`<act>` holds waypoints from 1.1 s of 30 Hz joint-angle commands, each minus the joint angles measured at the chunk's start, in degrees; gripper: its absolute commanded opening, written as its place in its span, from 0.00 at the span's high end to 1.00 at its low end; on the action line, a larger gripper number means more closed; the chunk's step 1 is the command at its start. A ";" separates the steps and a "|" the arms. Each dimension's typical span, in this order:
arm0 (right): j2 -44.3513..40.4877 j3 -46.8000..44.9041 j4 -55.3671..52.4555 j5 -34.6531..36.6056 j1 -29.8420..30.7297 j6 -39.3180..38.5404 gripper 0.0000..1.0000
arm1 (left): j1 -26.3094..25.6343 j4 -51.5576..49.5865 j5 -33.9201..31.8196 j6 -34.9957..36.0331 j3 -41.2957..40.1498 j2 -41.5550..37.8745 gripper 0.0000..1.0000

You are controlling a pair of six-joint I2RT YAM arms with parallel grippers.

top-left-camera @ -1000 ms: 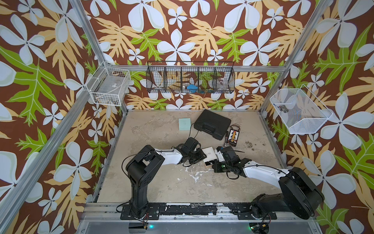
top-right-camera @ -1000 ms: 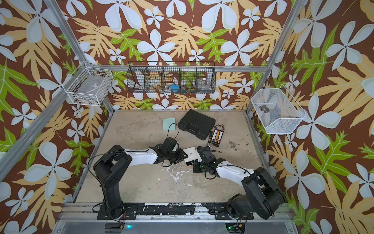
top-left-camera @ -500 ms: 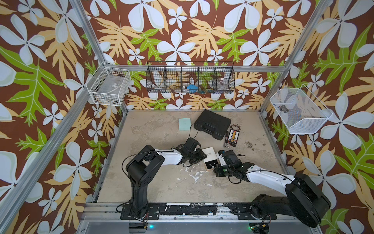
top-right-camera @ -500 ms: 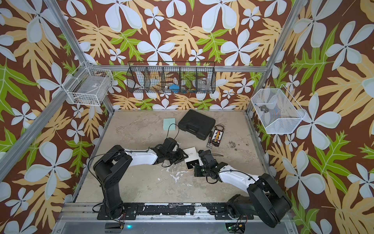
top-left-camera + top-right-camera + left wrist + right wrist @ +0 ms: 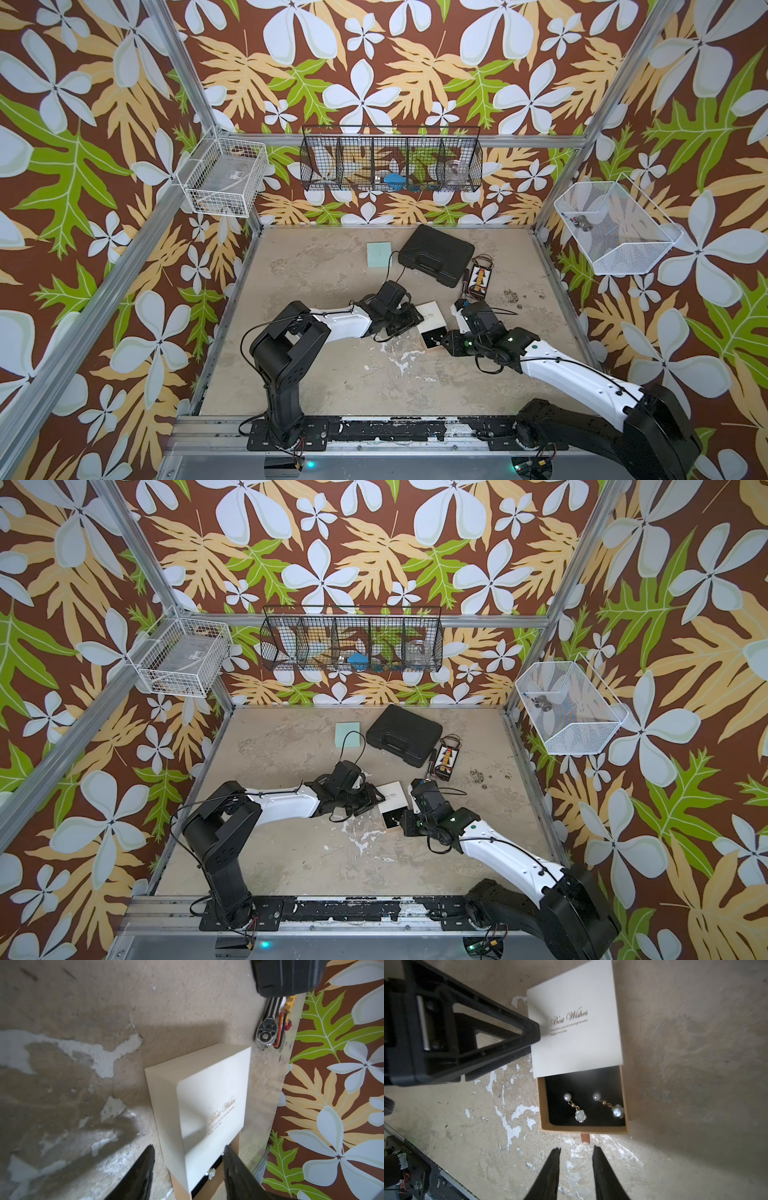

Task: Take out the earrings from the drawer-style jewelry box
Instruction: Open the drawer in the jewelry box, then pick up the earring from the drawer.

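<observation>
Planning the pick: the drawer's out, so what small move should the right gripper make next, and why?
Probably advance the right gripper over the drawer toward the earrings: its jaws stand open, empty, just short of the pull tab.

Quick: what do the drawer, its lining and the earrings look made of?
Drawer: matte tan cardboard, by its thin flat walls. Lining: matte black, probably foam or velvet. Earrings: glossy pearl-like beads on thin golden links; real or plastic is unclear.

Two pearl-drop earrings [image 5: 580, 1116] lie side by side in the open black-lined drawer [image 5: 583, 1129].
</observation>
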 commanded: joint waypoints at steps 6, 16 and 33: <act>6.61 9.28 -10.16 7.21 1.70 -5.94 0.72 | -0.10 1.53 4.10 2.56 -2.67 -1.44 0.51; 18.60 17.30 -9.83 7.22 5.48 -7.75 0.76 | -0.10 6.69 6.84 2.22 -4.71 -0.75 0.53; 25.44 15.99 -5.42 6.71 5.51 -8.36 0.78 | 0.51 10.27 6.15 1.96 -6.18 1.72 0.60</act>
